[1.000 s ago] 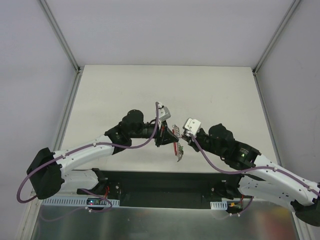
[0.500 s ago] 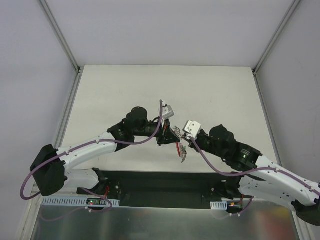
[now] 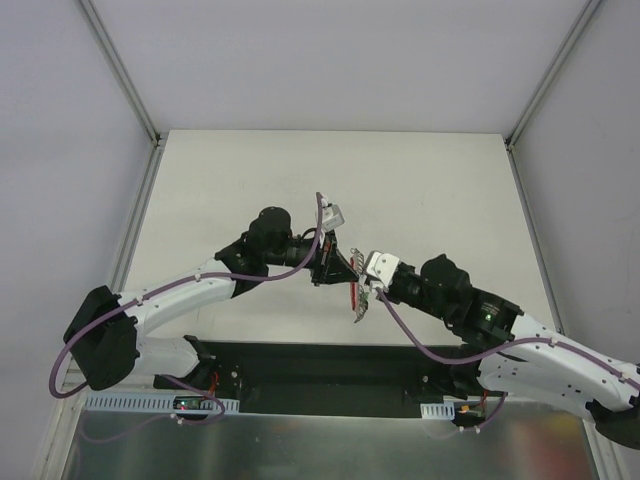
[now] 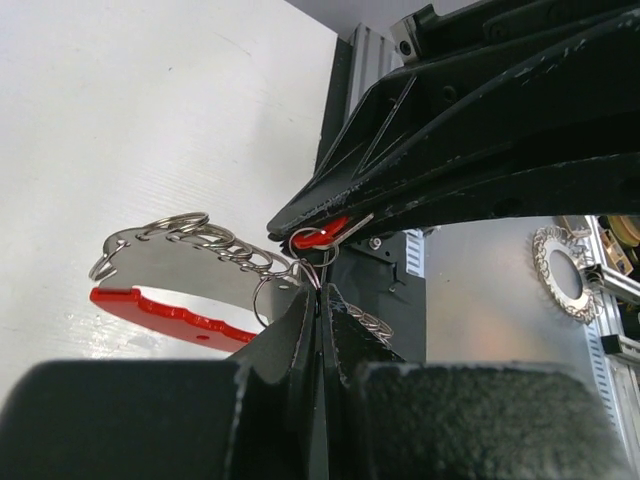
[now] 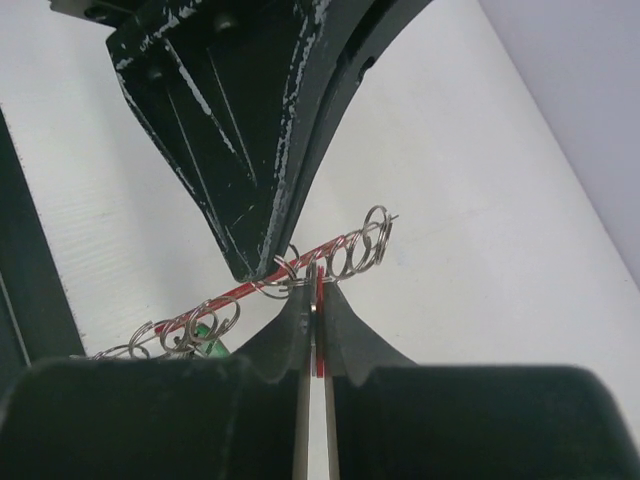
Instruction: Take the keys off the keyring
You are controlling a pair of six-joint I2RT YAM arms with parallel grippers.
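The red keyring (image 3: 355,293) hangs in the air between my two grippers. My left gripper (image 3: 343,268) is shut on a thin metal ring (image 4: 318,278) of the bunch. My right gripper (image 3: 364,284) is shut on the red keyring (image 5: 316,300) together with a thin metal piece. Several small silver rings (image 5: 358,247) are strung along the red bar. A green bit (image 5: 205,337) shows at lower left in the right wrist view. The red loop's other part (image 4: 165,310) and a row of rings (image 4: 205,238) show left of my left fingertips (image 4: 300,315). The key blades are mostly hidden.
The pale table (image 3: 420,190) lies under the bunch. The black base strip (image 3: 330,365) and a metal plate (image 3: 300,440) lie at the near edge. Grey frame posts (image 3: 120,70) run along the table's sides.
My left gripper has moved a little right and my right gripper has turned a little, so the fingertips now meet tightly at the keyring. The bunch stays in the air.
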